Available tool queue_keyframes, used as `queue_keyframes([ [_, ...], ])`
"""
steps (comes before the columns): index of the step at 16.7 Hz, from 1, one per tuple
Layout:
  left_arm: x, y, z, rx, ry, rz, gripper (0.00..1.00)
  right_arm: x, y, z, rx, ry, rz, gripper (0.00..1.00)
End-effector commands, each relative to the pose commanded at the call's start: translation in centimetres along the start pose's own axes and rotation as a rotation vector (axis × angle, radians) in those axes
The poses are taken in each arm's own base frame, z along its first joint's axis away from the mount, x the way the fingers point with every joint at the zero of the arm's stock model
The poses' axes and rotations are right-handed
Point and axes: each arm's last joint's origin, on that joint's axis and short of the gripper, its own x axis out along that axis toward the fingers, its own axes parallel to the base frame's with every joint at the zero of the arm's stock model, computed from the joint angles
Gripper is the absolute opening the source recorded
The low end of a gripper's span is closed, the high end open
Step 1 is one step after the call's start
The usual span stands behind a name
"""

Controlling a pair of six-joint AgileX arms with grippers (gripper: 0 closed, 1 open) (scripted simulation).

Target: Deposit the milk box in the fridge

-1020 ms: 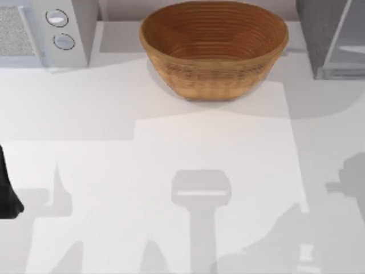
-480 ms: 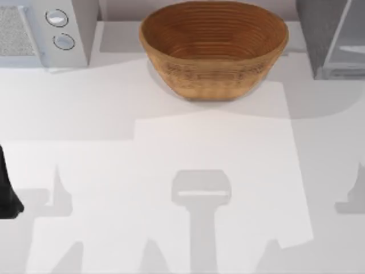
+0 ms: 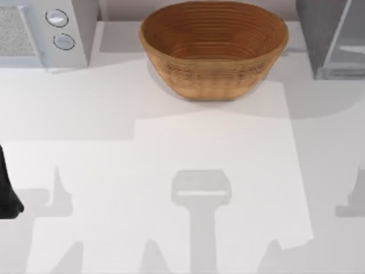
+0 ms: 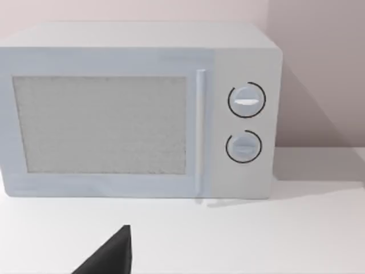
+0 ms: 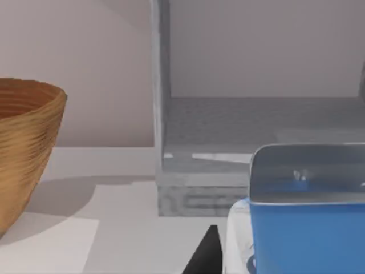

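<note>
Your right gripper's finger state I cannot tell, but the small grey-topped milk box (image 5: 302,228) sits close before its camera facing the open dark-grey fridge (image 5: 256,142) at the tabletop's far right corner, and could clip its sill; you have one box, one fridge, one wicker basket (image 3: 214,48).

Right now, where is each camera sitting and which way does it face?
Top view: above the table, looking down; left arm at the left edge.
Left wrist view: faces the microwave; one dark finger shows.
Right wrist view: faces the open fridge, the milk box close in front.
Top and right wrist views share the basket.
</note>
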Motion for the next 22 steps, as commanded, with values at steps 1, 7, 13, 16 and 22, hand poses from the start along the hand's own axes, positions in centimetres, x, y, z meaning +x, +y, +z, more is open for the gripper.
queue_keyframes([
  [1, 0.0, 0.0, 0.0, 0.000, 0.000, 0.000, 1.00, 0.0, 0.0, 0.3, 0.001, -0.009, -0.001, 0.00],
  [7, 0.0, 0.0, 0.0, 0.000, 0.000, 0.000, 1.00, 1.6, -0.4, 6.0, -0.006, -0.110, -0.011, 0.00],
  [13, 0.0, 0.0, 0.0, 0.000, 0.000, 0.000, 1.00, 9.9, -2.1, 10.1, -0.020, -0.089, -0.008, 0.00],
  [16, 0.0, 0.0, 0.0, 0.000, 0.000, 0.000, 1.00, 16.0, -3.7, 9.1, -0.018, -0.052, -0.005, 0.00],
  [22, 0.0, 0.0, 0.0, 0.000, 0.000, 0.000, 1.00, 26.1, -7.8, 1.4, -0.003, 0.006, -0.001, 0.00],
])
